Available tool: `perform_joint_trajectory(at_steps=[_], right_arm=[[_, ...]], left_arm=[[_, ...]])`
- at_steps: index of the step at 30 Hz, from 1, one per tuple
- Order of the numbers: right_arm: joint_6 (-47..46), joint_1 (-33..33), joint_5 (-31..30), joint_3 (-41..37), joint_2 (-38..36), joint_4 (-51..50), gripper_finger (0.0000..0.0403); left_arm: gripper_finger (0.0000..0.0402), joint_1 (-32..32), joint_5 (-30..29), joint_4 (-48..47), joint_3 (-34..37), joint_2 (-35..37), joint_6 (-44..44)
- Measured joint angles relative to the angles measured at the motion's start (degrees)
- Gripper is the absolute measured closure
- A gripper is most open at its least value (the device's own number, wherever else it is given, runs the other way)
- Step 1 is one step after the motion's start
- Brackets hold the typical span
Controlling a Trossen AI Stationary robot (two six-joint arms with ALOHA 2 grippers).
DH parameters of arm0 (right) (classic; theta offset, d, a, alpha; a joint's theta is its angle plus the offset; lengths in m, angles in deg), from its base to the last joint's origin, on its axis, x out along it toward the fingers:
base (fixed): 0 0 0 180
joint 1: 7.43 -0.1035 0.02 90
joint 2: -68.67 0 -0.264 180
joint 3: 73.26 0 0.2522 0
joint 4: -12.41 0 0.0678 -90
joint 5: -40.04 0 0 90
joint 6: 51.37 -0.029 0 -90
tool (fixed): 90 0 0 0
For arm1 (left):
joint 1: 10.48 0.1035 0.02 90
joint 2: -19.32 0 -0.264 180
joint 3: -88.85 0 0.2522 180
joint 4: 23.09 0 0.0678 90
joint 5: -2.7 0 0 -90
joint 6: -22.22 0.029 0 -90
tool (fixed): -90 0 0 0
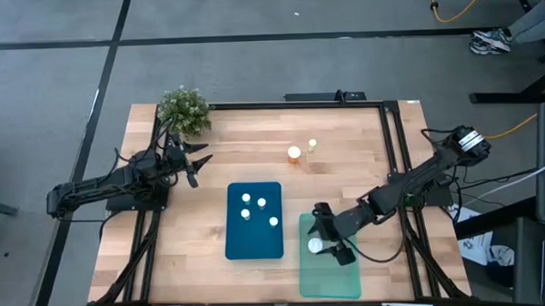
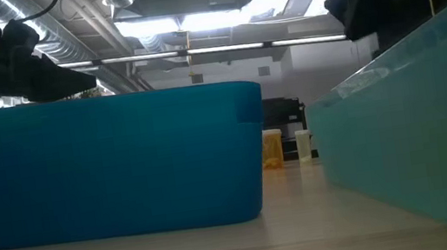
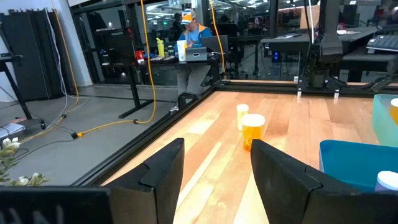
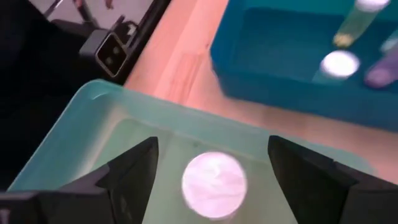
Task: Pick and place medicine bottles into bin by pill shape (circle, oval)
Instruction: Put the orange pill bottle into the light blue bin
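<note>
**a:** high view first. right gripper (image 1: 333, 248) is over the pale green bin (image 1: 329, 276), with a white-capped bottle (image 1: 315, 246) right at its fingers. blue bin (image 1: 255, 245) beside it has four bottles already. two more, an orange bottle (image 1: 294, 153) and a smaller pale bottle (image 1: 312, 144), are still out on the wooden table (image 1: 254, 144), well apart from both bins. left gripper (image 1: 196, 162) just waits near the potted plant (image 1: 183, 110).

**b:** low view doesn't add much. blue wall, green wall, and those two loose bottles showing in the gap between them. can see both grippers' fingers there.

**a:** left wrist view: fingers spread apart, holding nothing, orange bottle (image 3: 253, 129) and pale one (image 3: 242, 116) standing ahead. black frame rail edges the table, and the room beyond has grey floor, yellow cables, desks, and a person sitting at a laptop.

**b:** right wrist view: fingers wide apart, white cap (image 4: 213, 178) sitting between them, inside the green bin (image 4: 93, 112). can't tell if it's on the floor yet.

**a:** my guess is it's mid drop-off. i'd keep the fingers wide and lift straight up, so a pad doesn't tip the bottle.
</note>
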Motion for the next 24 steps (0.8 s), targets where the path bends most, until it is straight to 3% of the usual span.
perform_joint_trajectory(at_steps=[15, 24], right_arm=[[1.3, 2.4, -18.7, 0.1, -1.5, 0.1, 0.0098], [6.0, 6.9, -36.3, 9.3, -1.6, -12.5, 0.0098]], left_arm=[[0.0224, 0.0, 0.0, 0.0, 0.0, 0.0, 0.0], [0.0224, 0.0, 0.0, 0.0, 0.0, 0.0, 0.0]])
